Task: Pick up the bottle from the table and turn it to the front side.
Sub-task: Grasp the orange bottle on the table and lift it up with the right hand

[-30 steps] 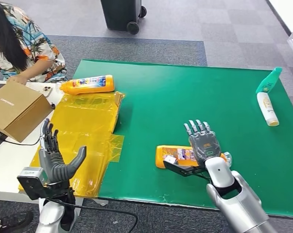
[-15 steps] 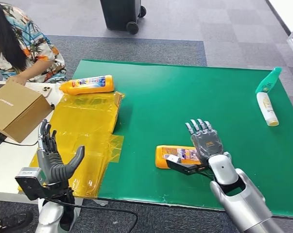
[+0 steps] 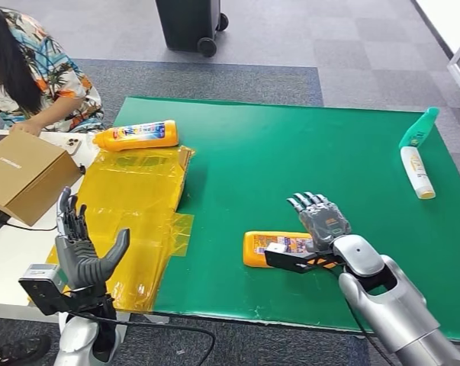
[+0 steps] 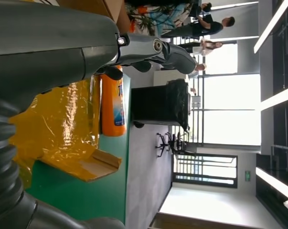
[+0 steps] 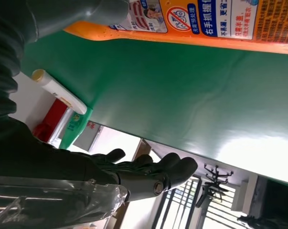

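The orange bottle [image 3: 276,248] lies on its side near the front edge of the green mat [image 3: 284,152], printed label up. The right hand [image 3: 322,221] hovers over its right end, fingers spread, gripping nothing. The left hand [image 3: 80,248] is open.

Right hand [image 3: 320,221]: palm down, fingers [image 3: 307,200] spread and extended forward, thumb [image 3: 291,258] reaching out sideways, holding nothing
Right arm: silver forearm angling in from the lower right
Left hand [image 3: 80,248]: raised upright, fingers apart, thumb out, nothing held
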You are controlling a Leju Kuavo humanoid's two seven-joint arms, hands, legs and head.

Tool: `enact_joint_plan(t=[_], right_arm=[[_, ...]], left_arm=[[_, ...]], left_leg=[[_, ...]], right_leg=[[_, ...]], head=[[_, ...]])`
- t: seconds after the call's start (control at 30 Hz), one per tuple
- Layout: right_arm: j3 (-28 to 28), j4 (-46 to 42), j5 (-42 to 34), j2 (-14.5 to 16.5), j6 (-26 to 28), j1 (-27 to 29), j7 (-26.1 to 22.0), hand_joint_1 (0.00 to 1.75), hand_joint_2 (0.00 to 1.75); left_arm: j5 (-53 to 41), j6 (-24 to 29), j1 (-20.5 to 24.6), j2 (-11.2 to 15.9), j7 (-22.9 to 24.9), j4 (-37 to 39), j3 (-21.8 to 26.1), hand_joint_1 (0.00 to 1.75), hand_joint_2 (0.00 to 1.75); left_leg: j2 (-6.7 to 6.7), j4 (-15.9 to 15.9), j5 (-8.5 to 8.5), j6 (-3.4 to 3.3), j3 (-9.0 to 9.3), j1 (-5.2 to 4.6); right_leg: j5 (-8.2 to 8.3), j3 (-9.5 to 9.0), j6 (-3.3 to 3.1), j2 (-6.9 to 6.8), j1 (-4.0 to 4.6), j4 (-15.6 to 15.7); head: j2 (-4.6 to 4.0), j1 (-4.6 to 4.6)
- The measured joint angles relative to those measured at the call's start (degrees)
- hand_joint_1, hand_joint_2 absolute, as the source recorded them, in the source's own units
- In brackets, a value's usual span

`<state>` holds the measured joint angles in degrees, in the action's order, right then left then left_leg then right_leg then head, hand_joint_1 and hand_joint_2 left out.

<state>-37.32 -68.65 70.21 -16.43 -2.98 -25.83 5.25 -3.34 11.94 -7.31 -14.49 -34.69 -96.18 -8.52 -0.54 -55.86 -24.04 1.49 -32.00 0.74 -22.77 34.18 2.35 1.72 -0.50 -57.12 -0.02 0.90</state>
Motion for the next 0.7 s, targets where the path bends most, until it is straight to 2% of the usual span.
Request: enact_joint_plan(t=[0.07,0.17,0.23,0.3,0.47,0.7], right_arm=[[-0.66,0.02,-0.08,-0.20,2.19,0.05,0.01,0.00,1.75],[-1.12,0.07,1.47,-0.02,8.50,0.88,0.11,0.00,1.75],[-1.10,0.11,2.39,0.78,12.68,1.79,-0.02,0.00,1.75],[-1.02,0.11,1.04,1.90,14.21,2.56,-1.50,0.00,1.75],[-1.33,-0.19,-9.29,2.44,6.98,4.48,-9.09,0.00,1.75],[-2.38,-1.62,-17.21,-1.65,1.81,5.87,-11.95,0.00,1.75]], left_arm=[[-0.01,0.11,0.00,0.00,-0.04,0.01,0.07,0.00,1.75],[-0.20,0.16,0.00,-0.02,-0.06,0.01,0.12,0.00,1.75],[-0.44,0.16,0.03,-0.03,-0.05,0.01,0.15,0.00,1.75],[-0.68,0.10,0.17,-0.05,-0.03,0.01,0.17,0.00,1.75],[-0.36,-0.61,1.00,-0.02,-0.03,0.32,0.20,0.00,1.75],[0.75,-1.04,1.84,0.27,-0.68,1.50,0.26,0.00,1.75]], left_leg=[[0.00,0.00,0.00,0.00,-0.01,0.00],[0.00,0.00,0.00,0.00,-0.07,0.00],[0.00,0.00,0.00,0.00,-0.12,0.00],[0.00,0.00,0.01,0.00,-0.15,0.00],[-0.15,0.00,0.08,-0.09,-0.42,0.00],[-0.20,-0.02,0.09,-0.21,-0.74,-0.14]], right_leg=[[0.00,0.00,0.00,0.00,0.00,0.00],[0.00,0.01,0.00,0.00,0.00,0.00],[0.00,0.06,0.00,0.00,0.00,-0.01],[-0.01,0.13,0.00,0.00,0.00,-0.01],[-0.10,0.26,0.14,-0.15,-0.01,-0.02],[-0.06,0.54,0.32,-0.21,-0.17,0.00]], head=[[0.00,-0.01],[0.00,-0.01],[0.00,0.00],[0.01,0.01],[0.00,0.00],[0.01,0.00]])
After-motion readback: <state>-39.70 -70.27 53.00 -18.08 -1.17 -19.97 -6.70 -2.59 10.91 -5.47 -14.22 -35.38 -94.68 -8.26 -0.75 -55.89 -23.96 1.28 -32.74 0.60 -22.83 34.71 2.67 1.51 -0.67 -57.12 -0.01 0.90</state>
